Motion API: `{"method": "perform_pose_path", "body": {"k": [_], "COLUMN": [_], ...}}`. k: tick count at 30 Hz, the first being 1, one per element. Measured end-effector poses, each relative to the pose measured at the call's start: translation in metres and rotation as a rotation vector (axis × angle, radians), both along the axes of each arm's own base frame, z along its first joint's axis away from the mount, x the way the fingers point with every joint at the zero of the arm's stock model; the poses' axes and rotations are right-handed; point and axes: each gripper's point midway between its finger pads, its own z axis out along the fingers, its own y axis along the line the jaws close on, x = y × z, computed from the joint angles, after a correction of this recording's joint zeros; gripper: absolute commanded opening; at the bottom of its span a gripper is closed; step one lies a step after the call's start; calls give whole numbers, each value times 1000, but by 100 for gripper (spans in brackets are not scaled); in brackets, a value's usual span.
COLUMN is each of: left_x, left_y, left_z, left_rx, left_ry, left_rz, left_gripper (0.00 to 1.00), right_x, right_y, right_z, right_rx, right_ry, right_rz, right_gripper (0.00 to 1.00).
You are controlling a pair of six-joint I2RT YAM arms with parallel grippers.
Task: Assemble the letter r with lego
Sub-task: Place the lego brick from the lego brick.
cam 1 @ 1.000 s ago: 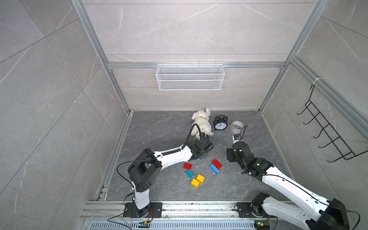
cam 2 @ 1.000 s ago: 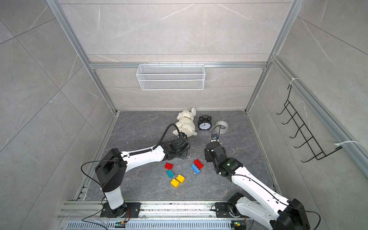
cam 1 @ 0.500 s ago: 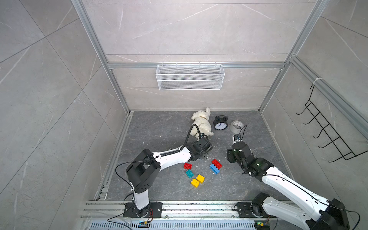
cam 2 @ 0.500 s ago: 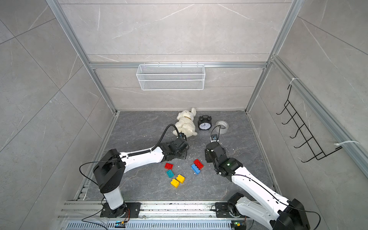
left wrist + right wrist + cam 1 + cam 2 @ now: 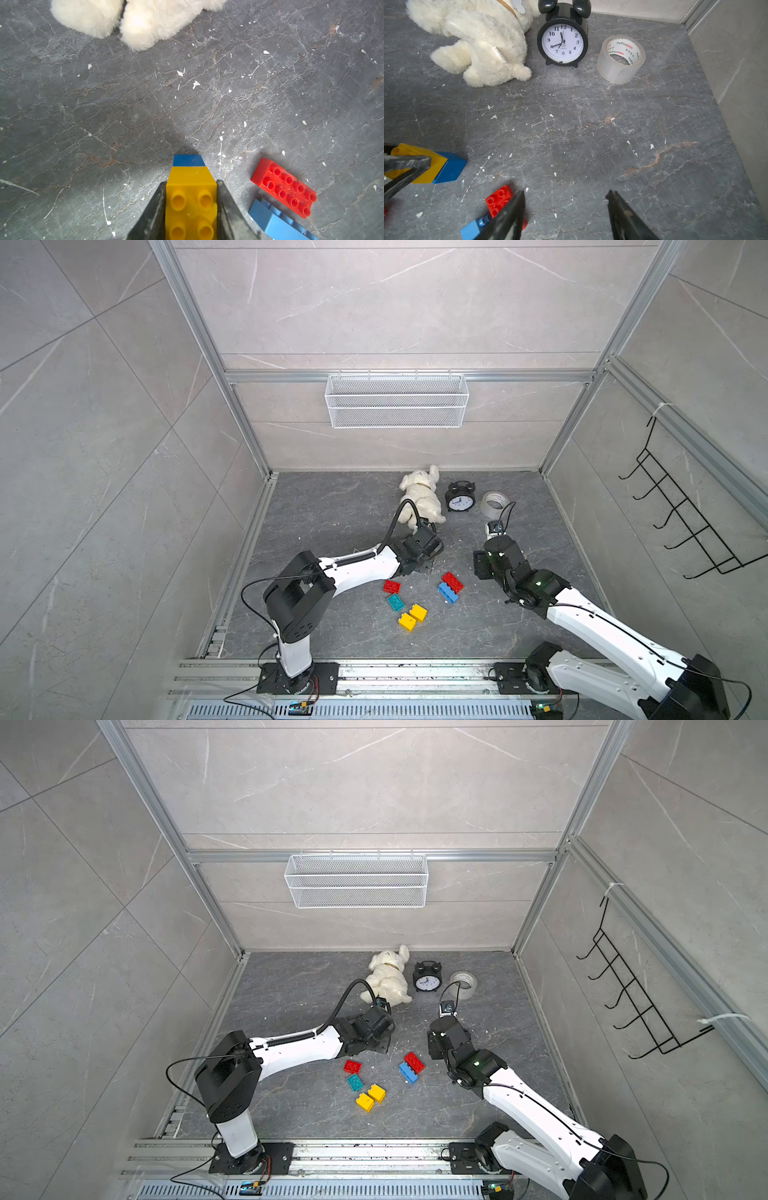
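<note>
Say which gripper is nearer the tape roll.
Right. The right gripper is open, short of the tape roll; the left gripper, shut on a yellow brick, is farther off by the plush toy.

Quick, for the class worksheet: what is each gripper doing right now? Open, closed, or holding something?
Left gripper: closed on a yellow brick that has a blue brick stuck to it.
Right gripper: open, holding nothing.

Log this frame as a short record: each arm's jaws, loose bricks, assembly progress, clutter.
left gripper: jaws shut on yellow brick joined to blue brick
right gripper: jaws open, empty, near long red brick
loose bricks: long red brick, long blue brick, small red brick, teal brick, two yellow bricks
progress: two bricks joined, no r yet
clutter: plush toy, alarm clock, tape roll
</note>
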Motion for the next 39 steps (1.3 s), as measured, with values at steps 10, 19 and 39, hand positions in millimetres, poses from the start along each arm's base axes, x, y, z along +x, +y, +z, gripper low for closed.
{"method": "perform_pose_path", "body": {"k": [10, 19, 39], "left_x": [0, 0, -6], "left_y": [0, 0, 8], "left_z": [0, 0, -1], "left_rx": [7, -2, -66], "left_ry": [-1, -5, -21], "left_rz": [-7, -4, 29], "left_gripper": [12, 12, 31], "right_x": [0, 0, 0], "right_y": [0, 0, 0], "right_z": [0, 0, -2], "right_rx": [3, 2, 0], "right_ry": [0, 1, 5], "right_rz": [-2, -2, -2], "right_gripper": [66, 66, 67]}}
